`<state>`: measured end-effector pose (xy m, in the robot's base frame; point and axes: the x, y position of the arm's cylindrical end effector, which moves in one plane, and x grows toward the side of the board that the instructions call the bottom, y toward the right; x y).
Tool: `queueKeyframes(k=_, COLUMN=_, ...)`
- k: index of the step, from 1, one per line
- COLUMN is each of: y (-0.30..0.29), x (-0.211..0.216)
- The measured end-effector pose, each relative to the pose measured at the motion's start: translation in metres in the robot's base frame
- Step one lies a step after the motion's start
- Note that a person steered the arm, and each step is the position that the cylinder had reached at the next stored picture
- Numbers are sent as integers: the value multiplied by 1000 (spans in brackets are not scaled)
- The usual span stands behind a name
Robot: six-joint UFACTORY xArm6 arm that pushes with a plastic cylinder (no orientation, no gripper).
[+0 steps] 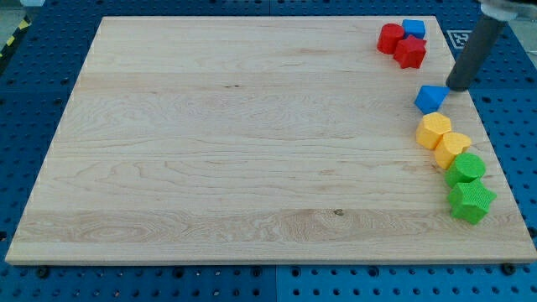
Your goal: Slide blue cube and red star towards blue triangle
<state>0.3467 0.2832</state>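
The blue cube (413, 28) sits near the view's top right corner of the wooden board (235, 143). The red star (410, 52) lies just below it, touching. A red round block (389, 39) stands against both on their left. The blue triangle (430, 98) lies lower down, near the board's right edge. My tip (458, 87) is the lower end of the dark rod and rests just to the right of the blue triangle, slightly above it, close to touching. The tip is well below and to the right of the red star.
Two yellow blocks (434, 130) (453, 148) lie below the blue triangle along the right edge. A green round block (465, 169) and a green star (471, 201) follow below them. A blue perforated table surrounds the board.
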Motion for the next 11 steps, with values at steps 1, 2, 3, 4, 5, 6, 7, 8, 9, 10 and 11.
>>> queueKeyframes(k=1, y=0, x=-35)
queueKeyframes(k=2, y=0, x=-85)
queueKeyframes(k=3, y=0, x=-120)
queueKeyframes(k=4, y=-10, x=-129)
queueKeyframes(k=5, y=-29, x=-140)
queueKeyframes(k=6, y=-37, x=-141)
queueKeyframes(k=7, y=-39, x=-131)
queueKeyframes(k=8, y=-39, x=-108)
queueKeyframes(k=9, y=-40, x=-106)
queueKeyframes(k=10, y=-45, x=-105)
queueKeyframes(k=11, y=-54, x=-105)
